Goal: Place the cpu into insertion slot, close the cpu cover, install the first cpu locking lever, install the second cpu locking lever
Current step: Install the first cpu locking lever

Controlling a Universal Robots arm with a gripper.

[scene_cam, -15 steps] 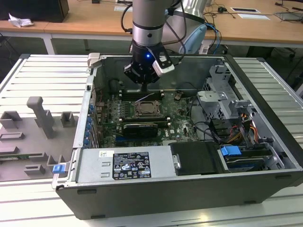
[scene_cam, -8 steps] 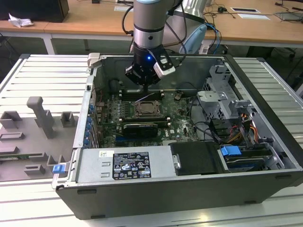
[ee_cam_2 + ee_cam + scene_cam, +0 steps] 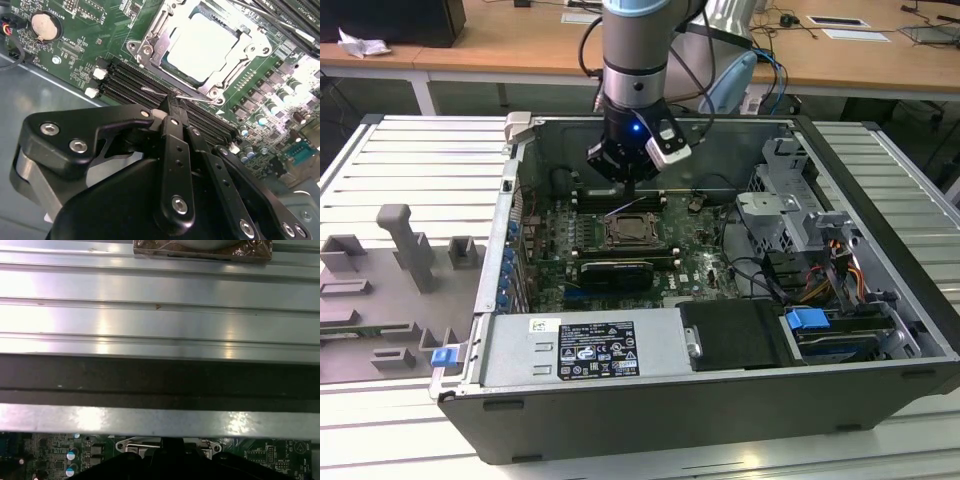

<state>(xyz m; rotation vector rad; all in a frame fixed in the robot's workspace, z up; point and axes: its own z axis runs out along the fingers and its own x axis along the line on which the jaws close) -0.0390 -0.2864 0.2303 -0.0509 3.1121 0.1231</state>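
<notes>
Black metal fingers of the gripper (image 3: 172, 107) come together to a narrow tip in the second wrist view, closed with no gap showing between them, and that tip sits at a thin bright steel wire lever (image 3: 165, 92) sticking up at a slant from a corner of the processor socket. Whether the fingertips pinch the lever or only press against it cannot be told. In the exterior view the gripper (image 3: 628, 185) hangs from the grey arm, pointing down into the open computer case just behind the socket.

Just beyond the fingertips, the cpu (image 3: 202, 47), a flat square chip with a pale silver-beige top, lies seated in the socket. The cpu cover (image 3: 150, 42), a thin square metal frame with an open centre window, lies flat down around it, so the chip shows through the window. In the exterior view the cpu (image 3: 627, 230) appears as a small pale square on the board.

Black memory slots (image 3: 130, 80) run beside the socket, between it and the gripper. The green motherboard (image 3: 75, 55) carries a round silver coin cell (image 3: 42, 25) well apart from the socket.

Around the board stands the dark grey case (image 3: 650, 420), resting on a ribbed aluminium table (image 3: 410, 160). Grey fixture blocks (image 3: 405, 245) stand on the table at the exterior view's left.
</notes>
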